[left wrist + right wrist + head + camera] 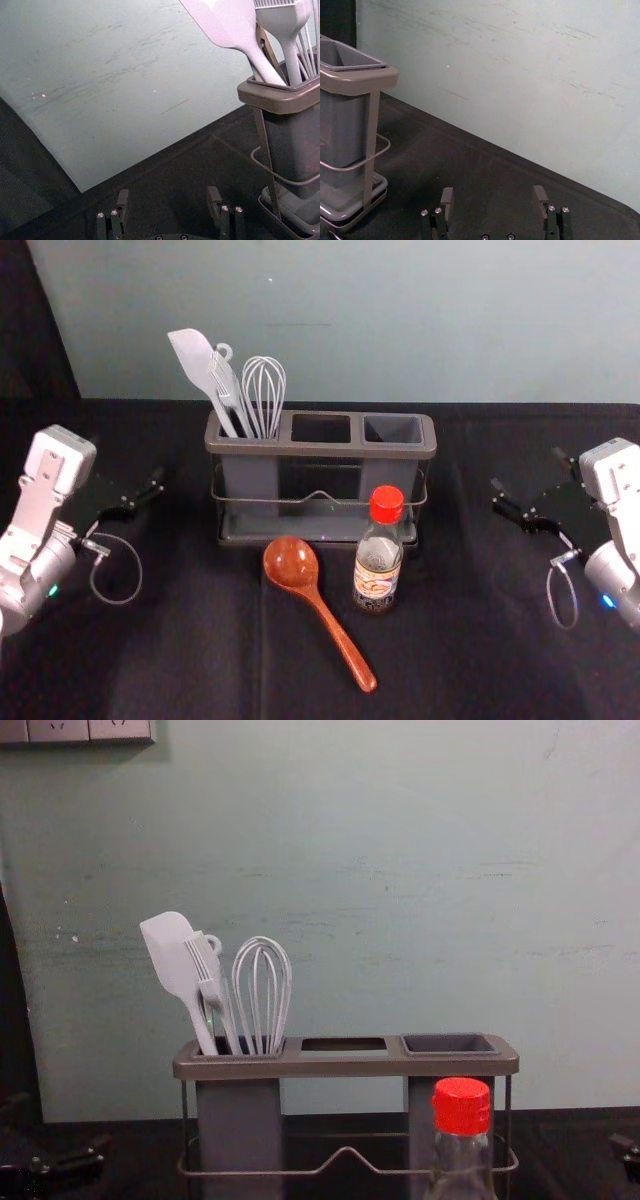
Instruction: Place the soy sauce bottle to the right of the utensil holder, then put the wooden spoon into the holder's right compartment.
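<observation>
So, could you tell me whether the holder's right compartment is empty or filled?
Empty: the right compartment shows bare inner walls, no utensil rising from it.

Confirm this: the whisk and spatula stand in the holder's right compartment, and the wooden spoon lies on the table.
Wrong compartment: the head view shows the whisk and spatula standing in the holder's left compartment. The wooden spoon does lie on the table.
</observation>
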{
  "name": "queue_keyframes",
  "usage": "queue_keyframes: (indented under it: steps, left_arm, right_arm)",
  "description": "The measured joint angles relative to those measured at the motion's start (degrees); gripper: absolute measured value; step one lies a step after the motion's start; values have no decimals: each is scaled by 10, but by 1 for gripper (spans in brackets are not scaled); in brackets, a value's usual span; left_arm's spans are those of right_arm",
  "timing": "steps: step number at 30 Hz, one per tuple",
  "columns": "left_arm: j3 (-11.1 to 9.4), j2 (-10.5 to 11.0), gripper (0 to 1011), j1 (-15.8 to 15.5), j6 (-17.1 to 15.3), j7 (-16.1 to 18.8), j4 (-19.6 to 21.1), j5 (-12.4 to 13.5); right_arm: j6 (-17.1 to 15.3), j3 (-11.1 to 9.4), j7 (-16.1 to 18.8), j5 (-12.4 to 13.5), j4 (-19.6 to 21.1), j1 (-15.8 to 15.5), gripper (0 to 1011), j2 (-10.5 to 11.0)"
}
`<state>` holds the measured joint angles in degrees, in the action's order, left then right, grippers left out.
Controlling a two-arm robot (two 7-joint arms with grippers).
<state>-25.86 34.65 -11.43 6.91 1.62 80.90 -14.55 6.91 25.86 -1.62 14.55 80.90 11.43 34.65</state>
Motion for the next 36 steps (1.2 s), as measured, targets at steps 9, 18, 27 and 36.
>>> queue_keyframes:
  steps: [9,18,27,36]
  left_arm:
    - [0,0,1000,0,0,0,0,0]
    - [0,0,1000,0,0,0,0,0]
    - [0,0,1000,0,0,0,0,0]
    - [0,0,1000,0,0,0,0,0]
  right_arm:
    - [0,0,0,0,0,0,1004,0]
    - [0,0,0,0,0,0,1004,0]
    - [0,0,0,0,0,0,1004,0]
    - [0,0,0,0,0,0,1004,0]
